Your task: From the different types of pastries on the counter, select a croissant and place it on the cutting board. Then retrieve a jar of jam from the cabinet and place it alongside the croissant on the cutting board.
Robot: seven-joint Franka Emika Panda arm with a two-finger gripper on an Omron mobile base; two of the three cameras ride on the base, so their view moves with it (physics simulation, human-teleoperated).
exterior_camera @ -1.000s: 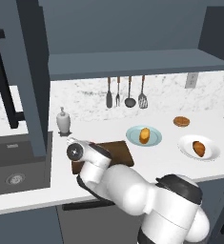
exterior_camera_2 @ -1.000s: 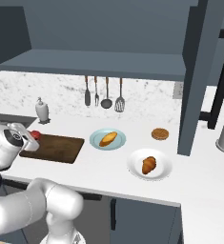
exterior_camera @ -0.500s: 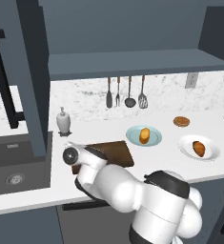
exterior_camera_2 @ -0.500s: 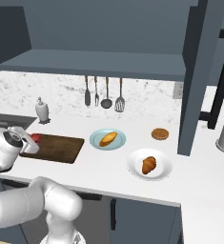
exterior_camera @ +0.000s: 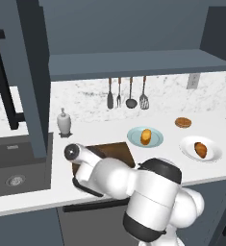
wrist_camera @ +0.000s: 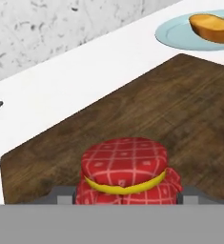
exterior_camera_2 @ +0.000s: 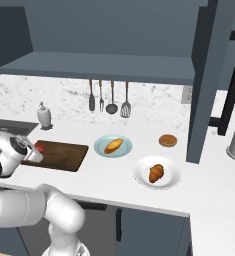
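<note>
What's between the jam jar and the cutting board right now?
Nothing visible. The jam jar sits between the fingers of the gripper, right over the cutting board. The wood around it is bare. The blue plate lies off the board's far corner.

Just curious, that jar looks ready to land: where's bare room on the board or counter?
Nearly the whole board is bare wood beyond the jar, up to its edge near the blue plate. The counter strip in front of that plate is free too. Also open: around the white plate and disc pastry.
</note>
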